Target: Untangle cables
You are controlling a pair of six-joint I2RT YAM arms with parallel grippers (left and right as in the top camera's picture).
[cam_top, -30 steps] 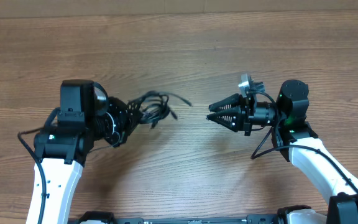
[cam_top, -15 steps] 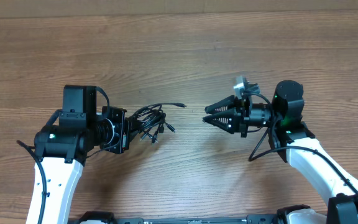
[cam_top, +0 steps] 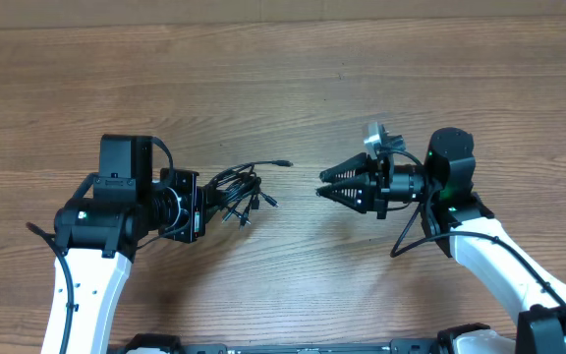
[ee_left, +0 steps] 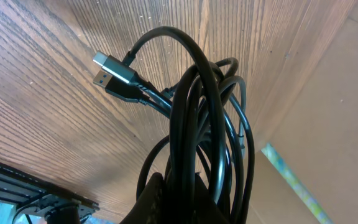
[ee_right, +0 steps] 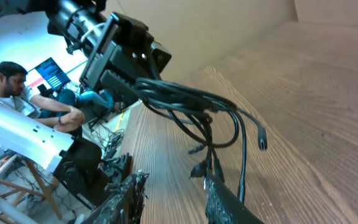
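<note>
Black, thin, flexible cables (cam_top: 236, 187) sit in a knotted bundle left of centre over the brown wood-grain table (cam_top: 283, 79). The left gripper (cam_top: 202, 202) has its fingers clamped together on one end of the bundle. From there, loose ends fan out toward the right gripper (cam_top: 319, 185), and one plug (ee_left: 107, 68) (silvery at its tip) curls out on a loop. The right gripper is well apart from the cables, with its fingers (ee_right: 127, 198) parted around nothing.
</note>
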